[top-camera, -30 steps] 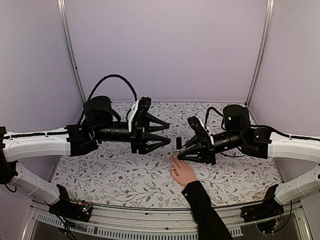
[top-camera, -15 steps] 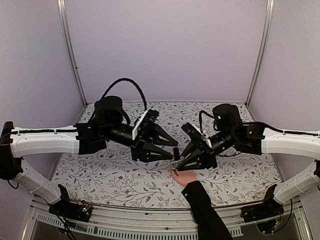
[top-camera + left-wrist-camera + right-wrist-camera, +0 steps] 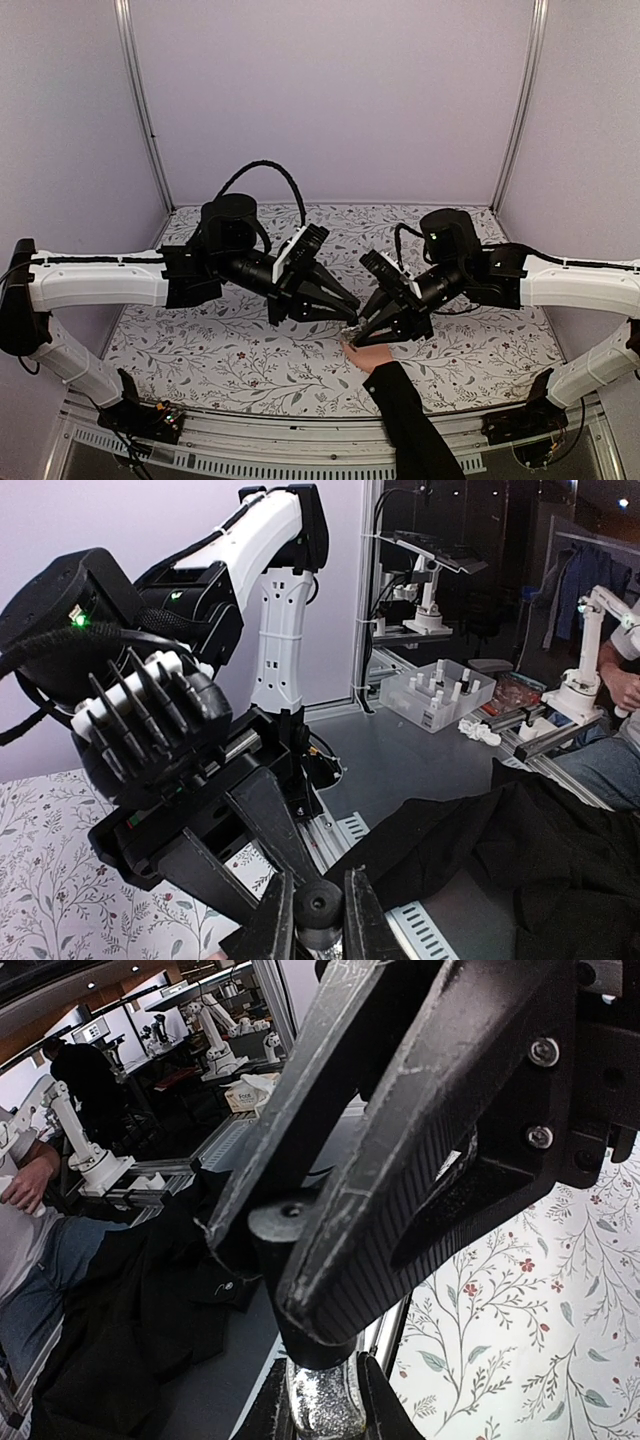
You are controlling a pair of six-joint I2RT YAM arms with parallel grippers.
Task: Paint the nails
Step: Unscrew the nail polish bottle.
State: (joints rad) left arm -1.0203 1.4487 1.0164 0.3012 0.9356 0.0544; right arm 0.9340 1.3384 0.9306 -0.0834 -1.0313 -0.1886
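1. Top external: the left gripper (image 3: 349, 311) and right gripper (image 3: 356, 333) meet tip to tip above the floral table (image 3: 200, 350). Just below them a human hand (image 3: 370, 356) in a black sleeve (image 3: 410, 420) rests on the table. Its far edge is hidden by the right gripper, and its nails are too small to make out.
2. Left wrist: the left gripper's fingers clamp a black cap (image 3: 318, 905).
3. Right wrist: the right gripper's fingers pinch a glittery bottle (image 3: 322, 1412) directly under that cap.
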